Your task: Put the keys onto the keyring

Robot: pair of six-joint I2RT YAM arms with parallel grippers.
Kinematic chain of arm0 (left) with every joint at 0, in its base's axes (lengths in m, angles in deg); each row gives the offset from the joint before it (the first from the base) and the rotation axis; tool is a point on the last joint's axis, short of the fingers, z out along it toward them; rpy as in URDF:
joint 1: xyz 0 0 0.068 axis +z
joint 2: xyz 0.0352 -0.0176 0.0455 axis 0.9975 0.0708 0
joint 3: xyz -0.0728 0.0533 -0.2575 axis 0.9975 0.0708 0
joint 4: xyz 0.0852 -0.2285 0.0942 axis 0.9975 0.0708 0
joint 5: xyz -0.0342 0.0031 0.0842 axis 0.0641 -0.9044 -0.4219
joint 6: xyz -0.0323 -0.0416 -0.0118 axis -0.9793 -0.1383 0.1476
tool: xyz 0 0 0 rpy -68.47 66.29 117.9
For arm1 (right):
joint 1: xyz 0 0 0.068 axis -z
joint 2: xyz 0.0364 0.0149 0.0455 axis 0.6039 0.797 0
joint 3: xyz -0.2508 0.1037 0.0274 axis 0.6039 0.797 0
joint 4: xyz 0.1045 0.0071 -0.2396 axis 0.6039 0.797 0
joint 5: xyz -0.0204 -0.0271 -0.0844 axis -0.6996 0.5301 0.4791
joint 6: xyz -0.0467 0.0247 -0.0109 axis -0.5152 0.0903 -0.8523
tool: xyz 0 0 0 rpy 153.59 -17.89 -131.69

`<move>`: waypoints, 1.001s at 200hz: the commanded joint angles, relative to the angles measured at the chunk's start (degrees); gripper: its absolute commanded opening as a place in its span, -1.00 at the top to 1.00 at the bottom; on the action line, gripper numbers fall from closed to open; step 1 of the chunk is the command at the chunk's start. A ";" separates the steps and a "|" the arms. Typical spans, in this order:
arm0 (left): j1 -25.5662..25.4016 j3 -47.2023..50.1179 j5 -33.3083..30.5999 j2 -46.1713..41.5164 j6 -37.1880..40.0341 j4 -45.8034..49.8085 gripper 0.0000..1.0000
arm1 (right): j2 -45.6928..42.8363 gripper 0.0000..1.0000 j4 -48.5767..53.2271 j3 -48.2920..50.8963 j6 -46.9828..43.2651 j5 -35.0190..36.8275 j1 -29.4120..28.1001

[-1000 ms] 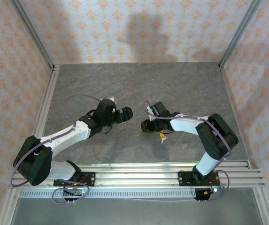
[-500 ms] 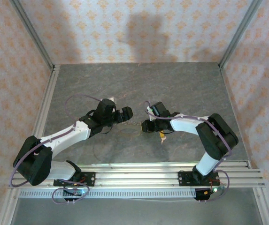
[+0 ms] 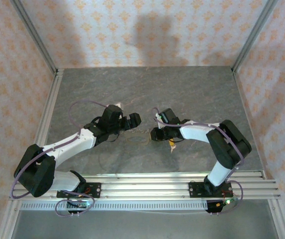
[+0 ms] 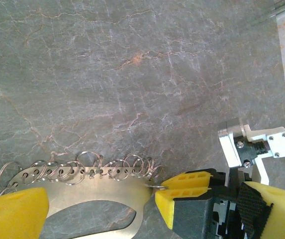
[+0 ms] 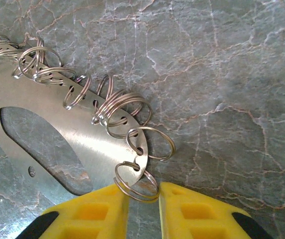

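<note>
I'm looking down on a grey, veined stone table (image 3: 147, 89) boxed in by walls (image 3: 132, 30) of pale paper with an orange motif. Aluminium posts (image 3: 35, 37) stand at the corners, and a slotted rail (image 3: 147, 181) along the near edge carries both arm bases.

There are two arms, one keyring and one key. The keyring (image 3: 137, 140) lies flat on the table between the two grippers. From above it is only a faint oval. On my wrist cameras it is a flat metal plate (image 5: 87, 144) with an oval cut-out and a row of holes along one edge, and those holes carry the split rings (image 5: 117, 105). The rings overlap so much that I can't get a firm count.

The key (image 3: 171, 145) is a tiny orange-yellow speck on the table just beside the right forearm. I can't make out its blade.

The left gripper (image 3: 134, 121) hangs over the keyring with its yellow fingers (image 4: 13, 216) spread wide, and the plate (image 4: 92, 191) is cut off at the bottom of that view.

The right gripper (image 5: 143, 191) sits at the plate's narrow end, its fingers (image 5: 192, 214) drawn nearly together with the end ring in the slim gap between them. I can't tell whether they are pressing on the ring.
</note>
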 commanded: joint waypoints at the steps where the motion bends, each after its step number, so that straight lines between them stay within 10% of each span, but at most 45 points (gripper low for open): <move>1: -0.28 0.64 -0.78 0.90 -0.36 -1.96 -0.98 | 0.28 0.55 -0.02 -1.36 -0.89 -0.08 -0.31; 200: -0.32 0.46 0.03 2.57 -0.53 -3.36 -0.98 | 1.14 0.55 0.68 -3.04 -1.89 0.48 -0.31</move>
